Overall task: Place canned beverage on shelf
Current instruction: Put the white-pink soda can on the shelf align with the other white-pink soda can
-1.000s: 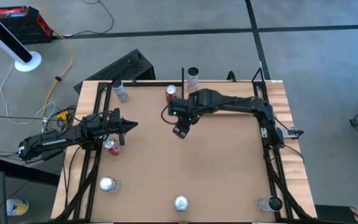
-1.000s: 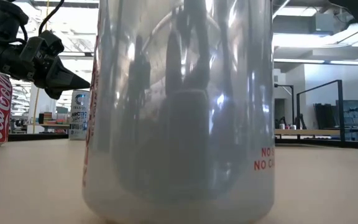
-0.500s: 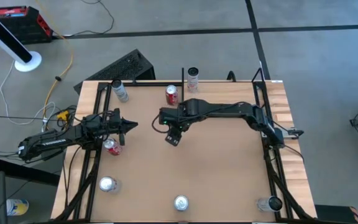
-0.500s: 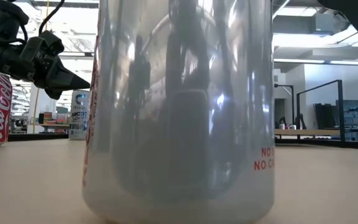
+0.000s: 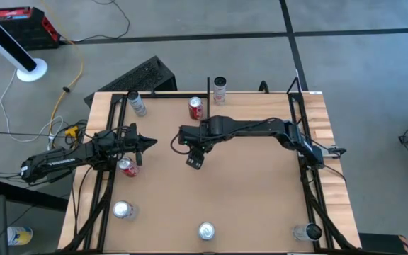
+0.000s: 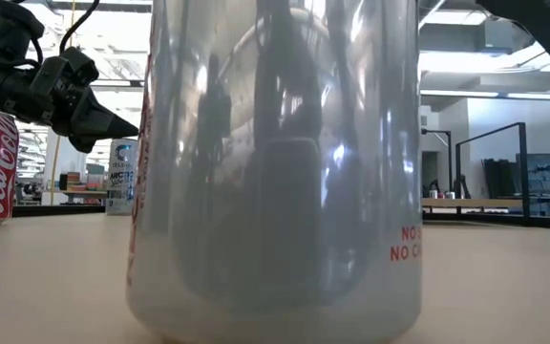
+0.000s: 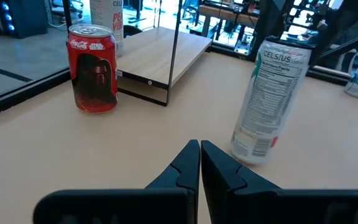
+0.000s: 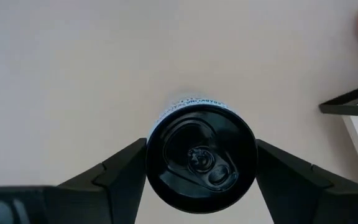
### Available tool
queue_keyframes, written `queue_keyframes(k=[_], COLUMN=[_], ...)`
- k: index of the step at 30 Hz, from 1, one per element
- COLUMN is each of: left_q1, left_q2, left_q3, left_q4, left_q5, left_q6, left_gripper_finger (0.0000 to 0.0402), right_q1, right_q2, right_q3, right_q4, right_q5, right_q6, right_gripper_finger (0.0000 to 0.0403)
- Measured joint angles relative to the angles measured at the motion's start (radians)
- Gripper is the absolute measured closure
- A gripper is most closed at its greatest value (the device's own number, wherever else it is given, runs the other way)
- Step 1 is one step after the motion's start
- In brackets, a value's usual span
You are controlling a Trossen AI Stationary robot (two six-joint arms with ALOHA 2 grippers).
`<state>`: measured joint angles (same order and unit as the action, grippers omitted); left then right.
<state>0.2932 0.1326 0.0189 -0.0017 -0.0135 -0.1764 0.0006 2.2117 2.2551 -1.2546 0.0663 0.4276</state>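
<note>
From above, the right gripper (image 5: 193,159) has moved a little more to the left and toward the near side of the table (image 5: 246,198), further from the red can (image 5: 195,107) than one second ago. The left gripper (image 5: 149,144) waits at the left side, not moved, its fingers pressed together. In the low view a big silver can (image 6: 275,172) fills the picture, same as before. In the left wrist view the shelf (image 7: 166,50) lies behind the red can, with one white can on it. In the right wrist view the right fingers pinch a black-topped can (image 8: 201,155) from both sides, over the table and beside the shelf corner, not on the shelf.
</note>
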Motion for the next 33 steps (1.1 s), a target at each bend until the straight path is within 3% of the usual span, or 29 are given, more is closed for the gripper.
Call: queue_keyframes(k=[13, 22, 27, 33], left_q1=[0.000, 0.000, 0.000, 0.000], left_q2=[0.000, 0.000, 0.000, 0.000], left_q3=[0.000, 0.000, 0.000, 0.000], left_q4=[0.000, 0.000, 0.000, 0.000], left_q5=[0.000, 0.000, 0.000, 0.001], left_q6=[0.000, 0.000, 0.000, 0.000], left_gripper_finger=[0.0402, 0.0402, 0.0402, 0.0402], right_q1=[-0.011, -0.020, -0.004, 0.054], right_q2=[-0.002, -0.006, -0.072, -0.152], right_q3=[0.000, 0.105, 0.088, 0.086], right_q4=[0.013, -0.007, -0.002, -0.154], right_q5=[-0.068, -0.069, -0.073, -0.017], right_q6=[-0.018, -0.075, -0.098, -0.170], right_gripper_finger=[0.0060, 0.0058, 0.0058, 0.0058])
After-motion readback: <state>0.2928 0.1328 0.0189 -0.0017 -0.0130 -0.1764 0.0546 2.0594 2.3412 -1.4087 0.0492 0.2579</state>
